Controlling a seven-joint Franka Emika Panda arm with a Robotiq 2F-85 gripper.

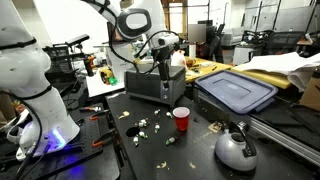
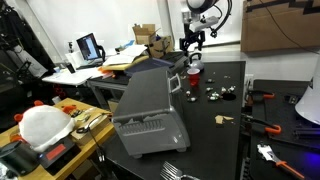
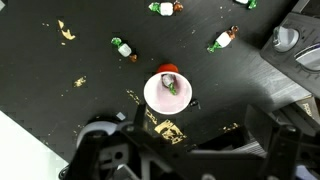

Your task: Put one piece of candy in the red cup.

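The red cup (image 3: 158, 96) stands upright on the black table, seen from above in the wrist view, with its white inside showing. A green-wrapped candy (image 3: 172, 87) lies inside it. My gripper (image 3: 197, 112) hangs high above the table, roughly over the cup, open and empty. The cup also shows in both exterior views (image 1: 181, 119) (image 2: 195, 75), with the gripper (image 1: 164, 68) (image 2: 192, 42) well above it. Loose candies (image 3: 122, 47) (image 3: 224, 39) lie on the table around the cup.
A grey toaster oven (image 1: 155, 85) (image 2: 150, 105) stands next to the cup. A round silver kettle (image 1: 236, 148) sits near the table's edge. More candies and wrappers (image 1: 140, 126) (image 2: 222, 94) are scattered about. A blue-lidded bin (image 1: 236, 92) is beside the table.
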